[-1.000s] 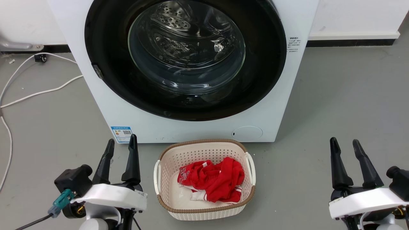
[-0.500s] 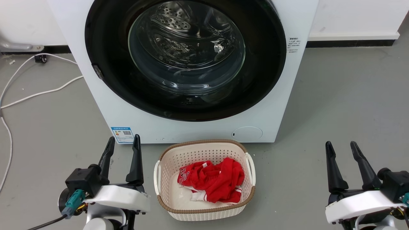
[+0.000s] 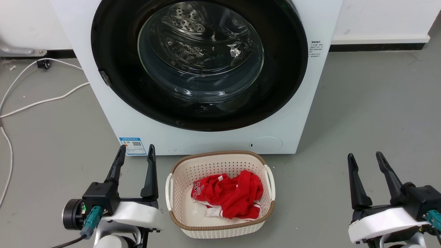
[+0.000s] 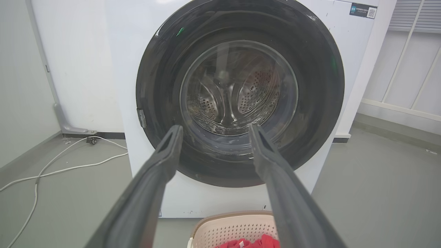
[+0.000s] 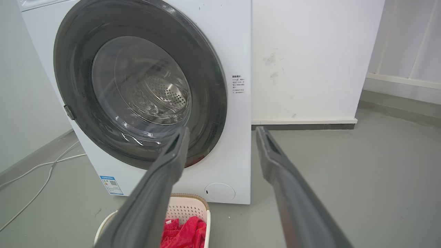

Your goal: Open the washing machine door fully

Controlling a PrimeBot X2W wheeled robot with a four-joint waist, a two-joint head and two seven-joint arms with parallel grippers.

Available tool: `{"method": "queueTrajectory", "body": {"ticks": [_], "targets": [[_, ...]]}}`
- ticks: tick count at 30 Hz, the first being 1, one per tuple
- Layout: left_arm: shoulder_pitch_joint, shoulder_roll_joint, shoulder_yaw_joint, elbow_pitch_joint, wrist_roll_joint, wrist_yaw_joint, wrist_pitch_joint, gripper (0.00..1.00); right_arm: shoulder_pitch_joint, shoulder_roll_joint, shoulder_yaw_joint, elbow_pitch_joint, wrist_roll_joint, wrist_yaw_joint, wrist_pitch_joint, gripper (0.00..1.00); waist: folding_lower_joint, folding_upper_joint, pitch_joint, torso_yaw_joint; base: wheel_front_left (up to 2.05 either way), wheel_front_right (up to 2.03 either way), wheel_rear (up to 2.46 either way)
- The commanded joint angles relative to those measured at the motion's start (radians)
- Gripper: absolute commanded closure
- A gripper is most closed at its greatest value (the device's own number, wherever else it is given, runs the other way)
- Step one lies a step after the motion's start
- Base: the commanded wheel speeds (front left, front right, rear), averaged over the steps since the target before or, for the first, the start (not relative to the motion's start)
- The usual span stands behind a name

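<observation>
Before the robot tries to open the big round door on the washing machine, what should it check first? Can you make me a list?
1. Left gripper open and empty: ok.
2. Right gripper open and empty: ok.
3. A gripper on the washing machine door: not ok; both hang low, well short of it.
4. Door open: not ok; it lies flat against the washing machine.
5. Grab spot known: cannot tell; the small tab on the door's left edge may be a handle or a hinge.
6. Swing room: cannot tell; the basket with red cloth sits right in front of the machine, below the door.
</observation>
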Motion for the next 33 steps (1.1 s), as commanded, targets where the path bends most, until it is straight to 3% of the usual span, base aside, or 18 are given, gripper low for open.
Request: {"method": "queueTrajectory", "body": {"ticks": [1,23,33], "targets": [[0.0,0.006,-0.003,-0.008,0.022,0.007,-0.011,0.0,0.002,0.001,-0.001,-0.012,-0.023,0.0,-0.008,0.0,-0.0001,0.0,0.0,0.0,0.0,0.0,0.0],[0.033,-0.001,-0.007,-0.026,0.158,0.052,-0.051,0.0,0.015,0.002,0.004,0.014,-0.102,0.0,-0.029,0.0,-0.0001,0.0,0.002,-0.002,0.0,0.0,0.0],[0.044,-0.012,0.011,-0.021,0.137,0.048,-0.049,0.0,0.006,0.002,0.003,0.03,-0.077,0.0,-0.029,0.0,-0.0001,0.0,0.003,-0.003,0.0,0.0,0.0]]}}
